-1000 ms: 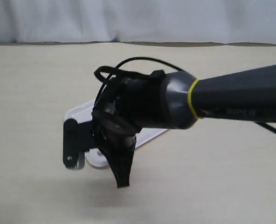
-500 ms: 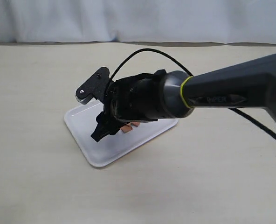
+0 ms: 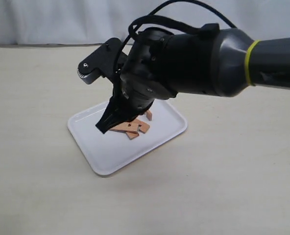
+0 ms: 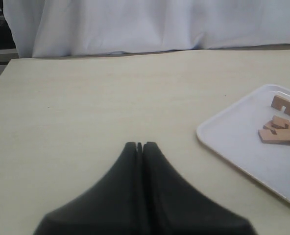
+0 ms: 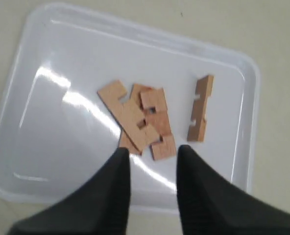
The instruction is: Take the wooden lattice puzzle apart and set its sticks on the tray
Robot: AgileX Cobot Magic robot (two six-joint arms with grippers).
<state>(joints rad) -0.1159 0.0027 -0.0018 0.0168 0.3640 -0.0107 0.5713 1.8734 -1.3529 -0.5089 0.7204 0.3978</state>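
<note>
The lattice puzzle is apart. Three reddish-brown notched sticks (image 5: pixel 140 120) lie overlapping in a loose pile on the white tray (image 5: pixel 47 147), and a fourth stick (image 5: pixel 200 107) lies by itself beside them. My right gripper (image 5: pixel 152 152) hangs open well above the tray next to the pile, with nothing between its fingers. In the exterior view it (image 3: pixel 106 127) points down over the tray (image 3: pixel 101 156), next to the sticks (image 3: pixel 135 127). My left gripper (image 4: pixel 140 145) is shut and empty over bare table, well away from the tray (image 4: pixel 233 147) and the sticks (image 4: pixel 279 132).
The big black right arm (image 3: pixel 194 58) reaches across the middle of the exterior view and hides the tray's back part. A white curtain (image 3: pixel 61 19) closes off the far edge of the beige table (image 3: pixel 223 186). The left arm does not show in that view.
The right gripper has swung from pointing down in front of the tray to up and back over it. The sticks on the tray, hidden before, now show. The tray has not moved.
</note>
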